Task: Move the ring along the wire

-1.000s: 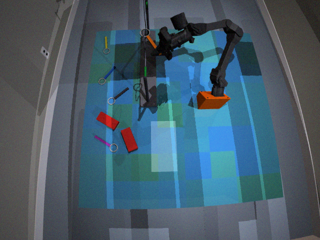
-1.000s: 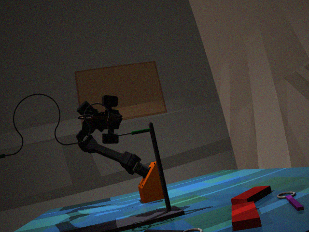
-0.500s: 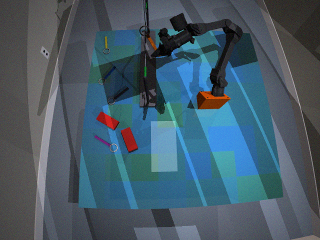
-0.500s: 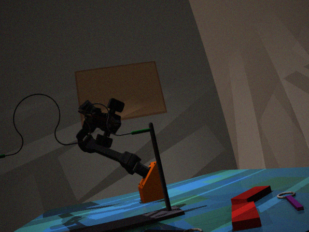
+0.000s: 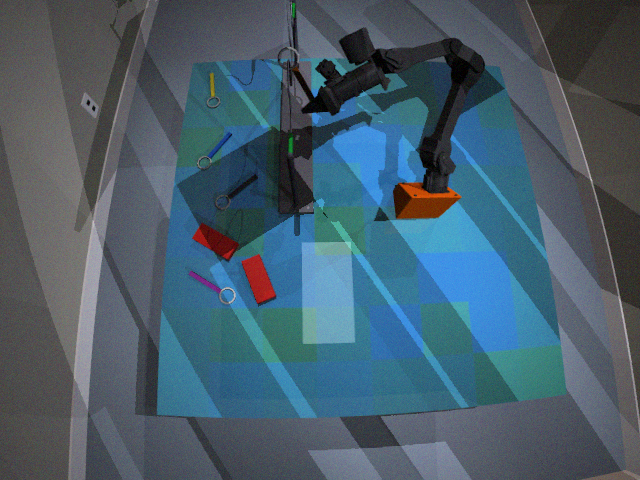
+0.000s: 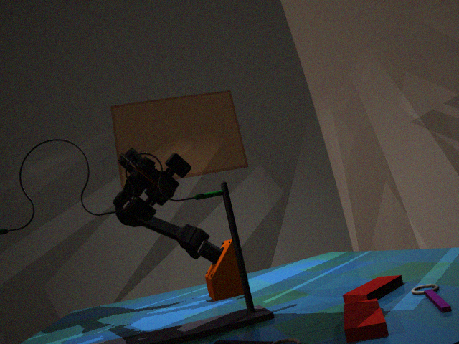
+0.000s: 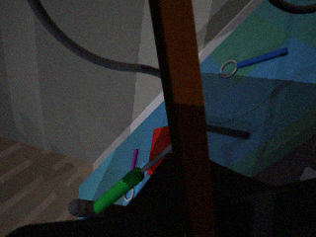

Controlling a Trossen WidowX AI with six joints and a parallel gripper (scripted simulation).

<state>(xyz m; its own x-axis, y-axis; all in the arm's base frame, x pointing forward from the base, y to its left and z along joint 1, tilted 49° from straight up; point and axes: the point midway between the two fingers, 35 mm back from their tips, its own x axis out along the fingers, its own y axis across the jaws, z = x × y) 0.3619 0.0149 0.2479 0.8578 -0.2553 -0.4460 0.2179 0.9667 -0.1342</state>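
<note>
The ring (image 5: 278, 57) (image 6: 161, 166) is raised over the base, between the green parts. In the top view the grey wire (image 6: 88, 173) (image 7: 74, 46) appears to pass through it; clearance cannot be told, as the arm hides that stretch in the exterior view. My gripper (image 5: 311, 103) (image 7: 179, 160) is shut on the orange handle (image 5: 303, 83) (image 7: 183, 74), which slants from the ring. The near green part (image 5: 290, 144) (image 6: 209, 194) (image 7: 118, 192) meets its post (image 5: 296, 191) (image 6: 237, 244) (image 7: 81, 207). The other green part (image 5: 293, 10) (image 6: 3, 231) is at the far end.
A long dark base (image 5: 289, 206) bears the posts. Beside it lie ring tools with yellow (image 5: 211, 83), blue (image 5: 220, 145) (image 7: 262, 58), black (image 5: 242, 187) (image 7: 229, 131) and purple (image 5: 204, 281) (image 6: 437, 300) handles. Two red blocks (image 5: 258, 279) (image 6: 365, 319) lie near the purple one.
</note>
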